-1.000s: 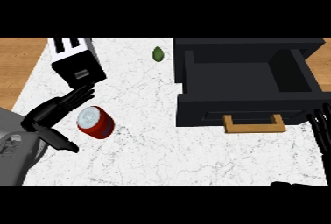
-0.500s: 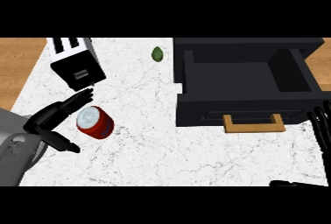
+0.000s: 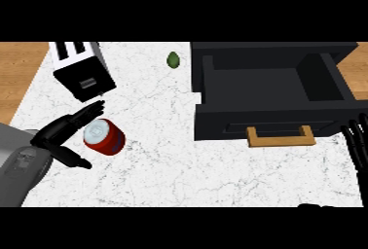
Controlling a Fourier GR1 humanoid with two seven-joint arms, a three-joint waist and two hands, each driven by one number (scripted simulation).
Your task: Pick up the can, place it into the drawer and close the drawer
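The counter is white marble, with wood showing beyond its left and right ends. The drawer, black with a wooden handle, stands pulled open at the counter's right half. Left of the drawer, at the far left corner, sits a black toaster. The left hand lies well left of the drawer, fingers straight and spread, thumb apart, cupped beside the can without closing on it. The right hand rests just right of the drawer handle, fingers straight, at the view's edge. The can, red with a silver top, stands upright on the counter, well left of the drawer, just beside the left hand's fingers. A small green object lies just left of the drawer's back corner.
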